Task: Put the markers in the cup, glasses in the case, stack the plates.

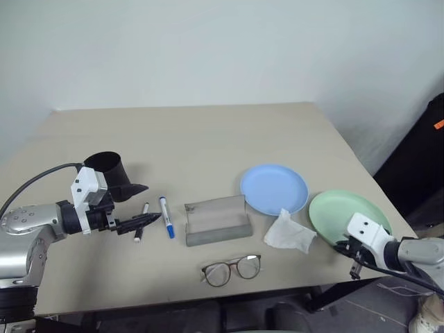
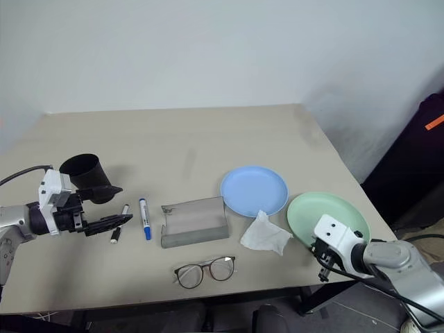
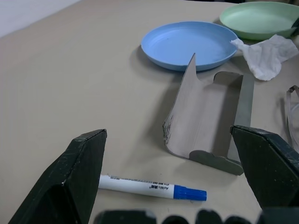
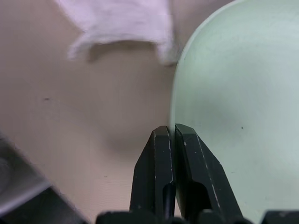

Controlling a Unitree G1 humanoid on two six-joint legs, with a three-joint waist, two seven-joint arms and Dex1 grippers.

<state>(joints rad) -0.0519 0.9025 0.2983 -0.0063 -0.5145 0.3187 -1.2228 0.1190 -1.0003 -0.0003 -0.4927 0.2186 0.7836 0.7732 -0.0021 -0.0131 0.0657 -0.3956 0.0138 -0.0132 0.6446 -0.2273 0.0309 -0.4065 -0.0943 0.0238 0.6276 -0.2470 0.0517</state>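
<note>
- Left eye view: the table fills the middle. The cup stands at left; the left gripper hangs just below it, fingers spread, over the black marker. The blue marker lies just right of that. The open case sits at centre, the glasses below it near the table's front edge. The blue plate is right of centre, the tissue below it, the green plate at lower right. The right gripper is at the green plate's lower edge.
- Left wrist view: two spread fingers rise from the bottom corners, holding nothing. The blue marker lies between them; the case is above, both plates and the tissue at upper right.
- Right wrist view: the fingers are pressed together right at the green plate's rim; whether they pinch it I cannot tell. The tissue is at the top.
</note>
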